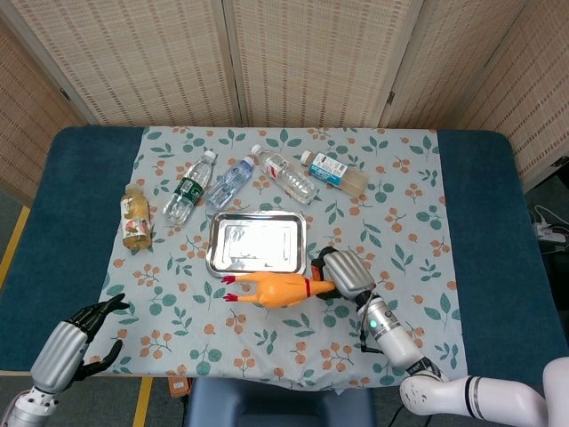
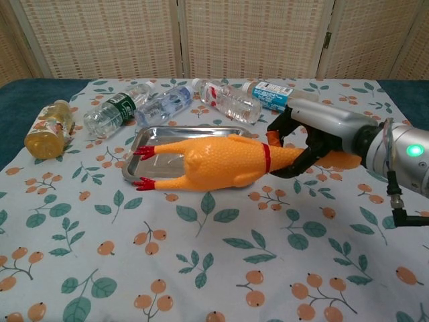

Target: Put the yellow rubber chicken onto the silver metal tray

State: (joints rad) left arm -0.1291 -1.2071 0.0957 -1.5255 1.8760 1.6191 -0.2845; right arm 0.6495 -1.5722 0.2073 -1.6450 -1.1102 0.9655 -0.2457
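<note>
1. Right hand (image 2: 305, 144) grips the rubber chicken (image 2: 214, 161) at its neck, clear of the cloth.
2. Chicken's long axis runs leftward from the hand, feet over the near rim of the tray (image 2: 144, 144).
3. Left hand (image 1: 76, 342), fingers apart and empty, lies well apart.

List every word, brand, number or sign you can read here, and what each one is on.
No text is legible.
Green-labelled bottle: label print too small to read.
Blue-and-white labelled bottle: label print blurred.
Red-labelled clear bottle: label unreadable.
Amber drink bottle: picture label, no readable words.
Rubber chicken, tray, right hand: no markings seen.
</note>
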